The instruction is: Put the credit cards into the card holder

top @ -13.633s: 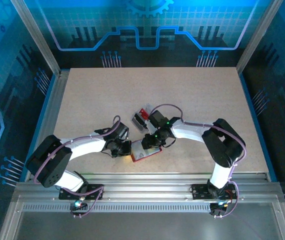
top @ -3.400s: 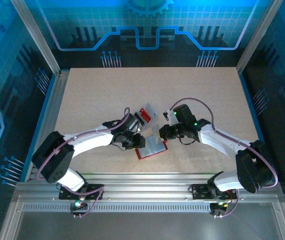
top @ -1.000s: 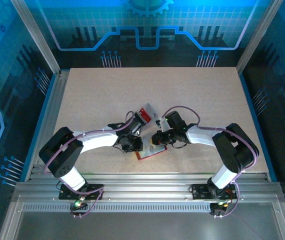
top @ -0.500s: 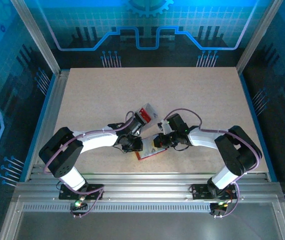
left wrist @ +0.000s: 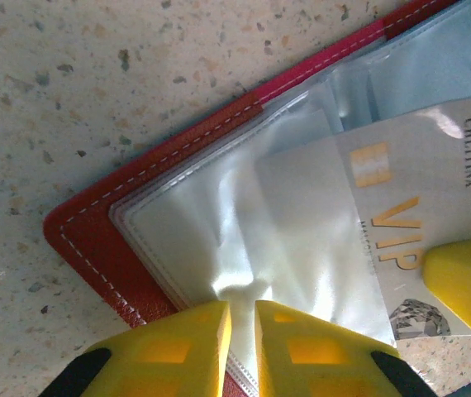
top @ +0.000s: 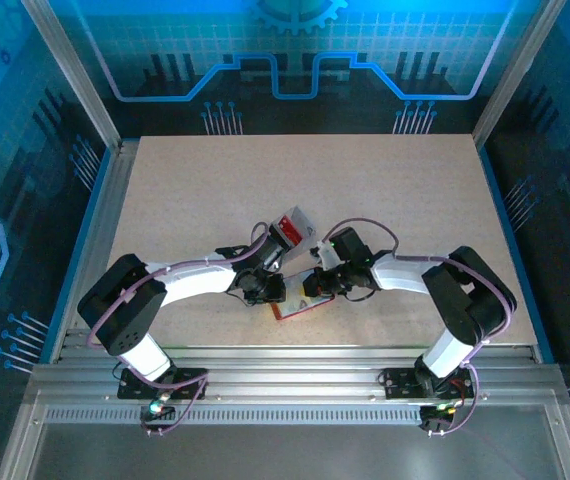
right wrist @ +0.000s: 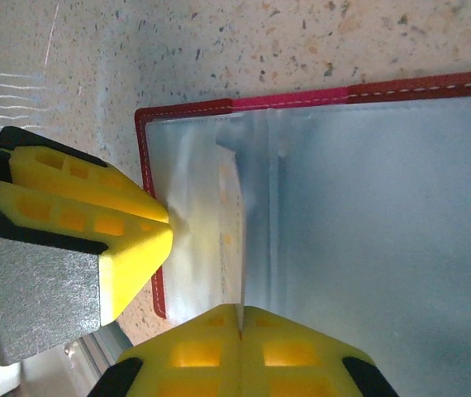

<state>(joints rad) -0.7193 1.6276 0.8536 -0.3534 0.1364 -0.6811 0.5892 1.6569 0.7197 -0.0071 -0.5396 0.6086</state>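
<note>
Ok, left gripper is over the clear sleeve of the red card holder, fingers still slightly open, prob. to hold the pocket mouth open and pin the holder flat on the speckled table. Right gripper is clamped on the pale VIP card, which looks partway in. Film is glossy and crinkly; holder edge is stitched w/ a rounded corner.

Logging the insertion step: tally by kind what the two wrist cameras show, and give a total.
card holder: 1
credit card: 1
grippers: 2 (left gripper, right gripper)
Total: 4
</note>
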